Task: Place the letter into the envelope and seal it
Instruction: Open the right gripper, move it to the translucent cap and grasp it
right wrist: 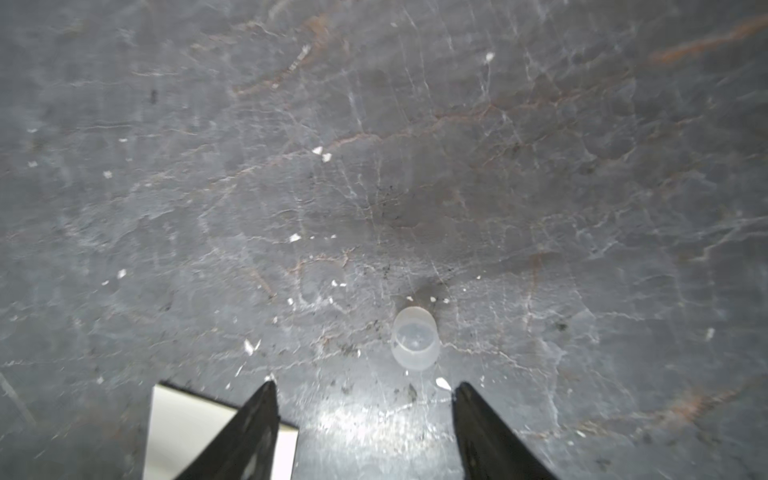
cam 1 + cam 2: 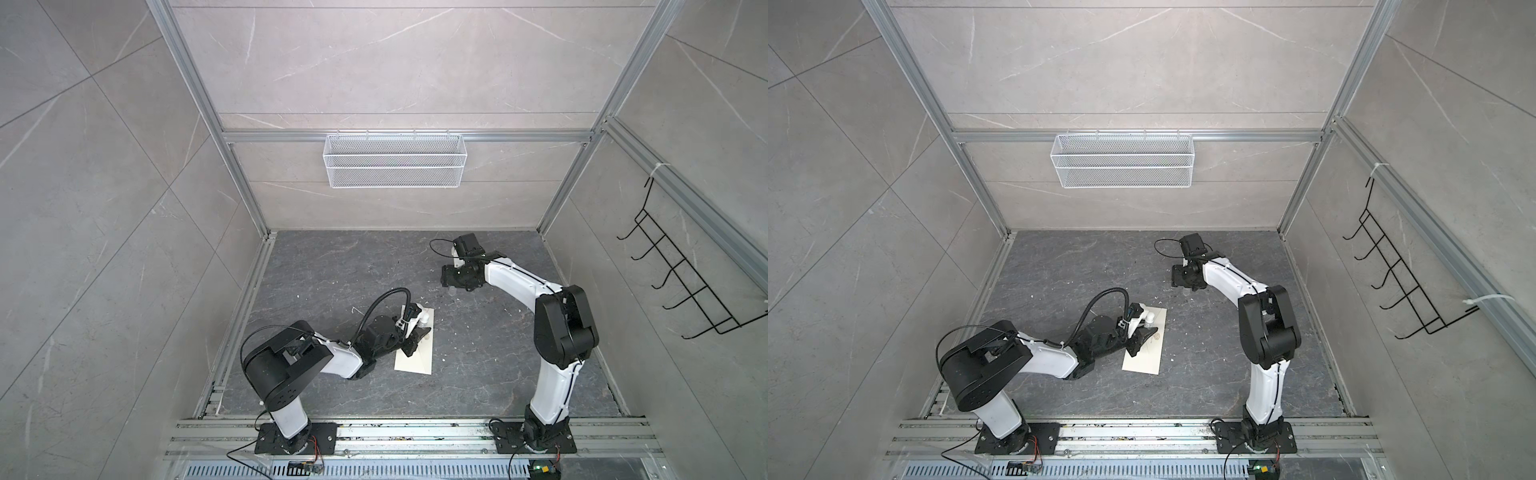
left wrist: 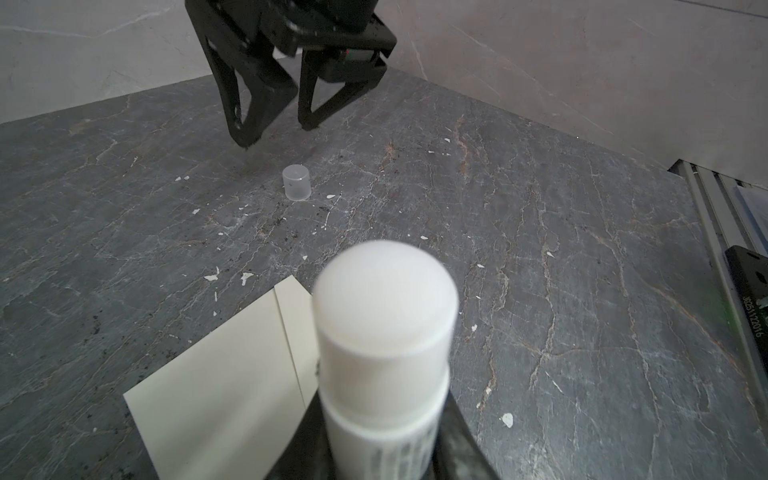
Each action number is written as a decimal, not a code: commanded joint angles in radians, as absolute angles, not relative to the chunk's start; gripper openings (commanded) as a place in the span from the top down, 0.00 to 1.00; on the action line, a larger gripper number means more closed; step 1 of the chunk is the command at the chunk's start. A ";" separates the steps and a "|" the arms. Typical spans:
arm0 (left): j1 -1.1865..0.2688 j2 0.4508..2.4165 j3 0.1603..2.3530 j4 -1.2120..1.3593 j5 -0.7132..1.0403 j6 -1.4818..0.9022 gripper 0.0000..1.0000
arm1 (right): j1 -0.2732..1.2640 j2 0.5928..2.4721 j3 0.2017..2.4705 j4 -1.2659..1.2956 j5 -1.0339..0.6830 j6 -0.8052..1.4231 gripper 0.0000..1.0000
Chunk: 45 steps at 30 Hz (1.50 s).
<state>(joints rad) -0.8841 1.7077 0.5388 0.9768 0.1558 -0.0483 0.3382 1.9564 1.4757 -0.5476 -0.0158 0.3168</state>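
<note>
Rail [image 2: 415, 430] fronts flecked tabletop [image 2: 332, 266] bearing envelope [image 2: 417, 363].

dark stone floor [image 2: 332, 266], pale marbled walls [image 2: 374, 62], aluminium frame [image 2: 291, 136]; white mesh basket [image 2: 393, 166] beyond right gripper [image 1: 365, 388], black wire rack [image 2: 681, 282] to its right.

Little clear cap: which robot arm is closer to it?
Right. The right gripper hovers close by the cap; the left gripper is farther off over the envelope, holding a glue stick.

Setting: robotics lab test cell (a purpose-built enclosure). Evidence: aluminium-profile frame [image 2: 415, 136] around stone-look wall panels [image 2: 374, 62]; left arm [image 2: 345, 361] and right arm [image 2: 515, 278] bolted to the near mounting rail [image 2: 415, 434]; white mesh basket [image 2: 392, 160] far, black wire rack [image 2: 685, 286] right.
</note>
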 commanded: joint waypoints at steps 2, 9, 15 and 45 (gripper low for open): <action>-0.886 1.715 0.560 1.088 0.139 -0.048 1.00 | 0.337 2.017 1.534 -0.622 0.026 0.295 0.39; -0.886 1.715 0.557 1.086 0.135 -0.045 1.00 | 0.338 2.071 1.559 -0.654 0.064 0.287 0.47; -0.887 1.717 0.557 1.083 0.135 -0.043 1.00 | 0.338 2.107 1.573 -0.656 0.074 0.285 0.53; -0.886 1.730 0.566 1.069 0.139 -0.045 1.00 | 0.337 2.138 1.608 -0.663 0.097 0.284 0.73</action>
<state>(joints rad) -0.8841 1.7309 0.5400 1.0027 0.1398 -0.0483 0.3378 2.1304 1.5898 -0.6361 0.0830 0.2916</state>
